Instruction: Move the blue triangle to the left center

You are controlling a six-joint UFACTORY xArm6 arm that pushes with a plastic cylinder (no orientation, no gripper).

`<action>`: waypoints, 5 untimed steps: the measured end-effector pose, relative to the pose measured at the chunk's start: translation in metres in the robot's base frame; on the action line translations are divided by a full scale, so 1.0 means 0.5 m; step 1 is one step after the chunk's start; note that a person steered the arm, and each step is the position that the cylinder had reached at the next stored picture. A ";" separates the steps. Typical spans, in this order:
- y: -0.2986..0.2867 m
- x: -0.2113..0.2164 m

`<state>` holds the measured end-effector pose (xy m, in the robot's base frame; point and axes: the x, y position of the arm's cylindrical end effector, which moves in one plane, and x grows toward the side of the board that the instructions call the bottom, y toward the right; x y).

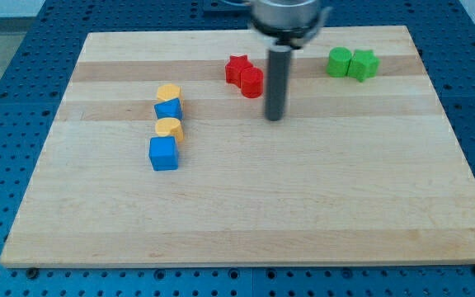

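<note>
My tip [275, 117] is moving just over the board just right of and below the red blocks, far to the right of the blue blocks. A blue block [169, 109], its shape unclear, sits under a yellow block [168, 92] in a column left of centre. Below them are a second yellow block [170, 128] and a blue cube [163, 153]. The four stand close together in a line.
A red star [237, 68] and a red cylinder [252, 82] touch each other near the top centre. A green cylinder [339, 62] and a green star [364, 64] sit at the top right. The wooden board [246, 206] lies on a blue perforated table.
</note>
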<state>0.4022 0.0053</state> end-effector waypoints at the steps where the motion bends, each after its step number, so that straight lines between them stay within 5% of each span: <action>1: -0.120 0.000; 5: -0.412 0.001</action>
